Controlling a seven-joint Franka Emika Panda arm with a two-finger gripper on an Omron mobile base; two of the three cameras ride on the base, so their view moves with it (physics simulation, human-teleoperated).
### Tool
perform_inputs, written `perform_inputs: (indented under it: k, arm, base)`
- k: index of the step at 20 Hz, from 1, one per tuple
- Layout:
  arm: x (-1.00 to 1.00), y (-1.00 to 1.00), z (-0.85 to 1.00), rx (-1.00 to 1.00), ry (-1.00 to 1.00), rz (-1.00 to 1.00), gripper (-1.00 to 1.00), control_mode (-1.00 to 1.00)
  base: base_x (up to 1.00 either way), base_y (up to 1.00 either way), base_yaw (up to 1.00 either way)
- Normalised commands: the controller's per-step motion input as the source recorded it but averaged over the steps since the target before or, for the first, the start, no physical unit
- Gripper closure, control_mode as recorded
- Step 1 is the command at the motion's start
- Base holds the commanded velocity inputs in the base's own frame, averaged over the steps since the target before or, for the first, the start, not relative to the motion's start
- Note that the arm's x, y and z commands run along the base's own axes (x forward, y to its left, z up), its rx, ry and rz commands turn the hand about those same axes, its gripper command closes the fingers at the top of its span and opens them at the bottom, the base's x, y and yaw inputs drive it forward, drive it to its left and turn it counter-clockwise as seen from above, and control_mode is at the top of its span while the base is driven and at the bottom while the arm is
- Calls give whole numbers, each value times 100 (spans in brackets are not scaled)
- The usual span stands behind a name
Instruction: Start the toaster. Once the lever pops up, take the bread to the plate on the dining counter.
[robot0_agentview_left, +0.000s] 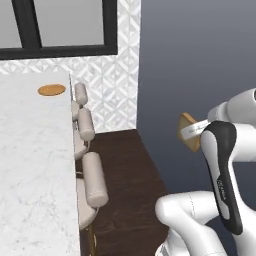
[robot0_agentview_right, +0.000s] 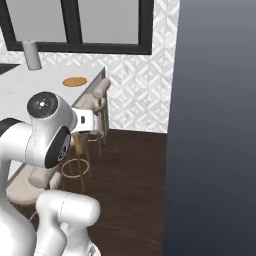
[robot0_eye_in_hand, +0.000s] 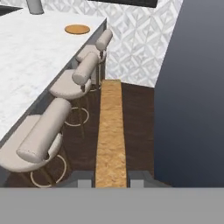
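Dining counter (robot0_agentview_left: 30, 150) runs long on the left, bar stools (robot0_agentview_left: 92, 180) tucked along its edge; plate (robot0_agentview_left: 51, 90) sits near the far end. Gripper (robot0_eye_in_hand: 111, 177) clenched on the bread (robot0_eye_in_hand: 110, 131), carried edge-on above the floor, well short of the plate. Slice's long axis points ahead toward the wall. Judgement: swing left over the stools, level the slice, lower onto the plate.

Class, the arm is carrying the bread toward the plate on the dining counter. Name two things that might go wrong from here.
1. The gripper pinches the bread only at one edge, so the slice might slip or swing out in transit.
2. Three bar stools line the dining counter edge, and the plate sits at its far end; reaching over could clip a stool back.
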Motion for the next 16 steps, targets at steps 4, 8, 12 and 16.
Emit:
perform_inputs:
  k: [4,8,12,16]
  arm:
    - [0,0,0,0,0,0,100,100]
    - [0,0,0,0,0,0,100,100]
    - [0,0,0,0,0,0,100,100]
    - [0,0,0,0,0,0,100,100]
  base:
    - [100,-70,34]
    - [100,-55,32]
    - [100,-48,33]
    - [100,-46,34]
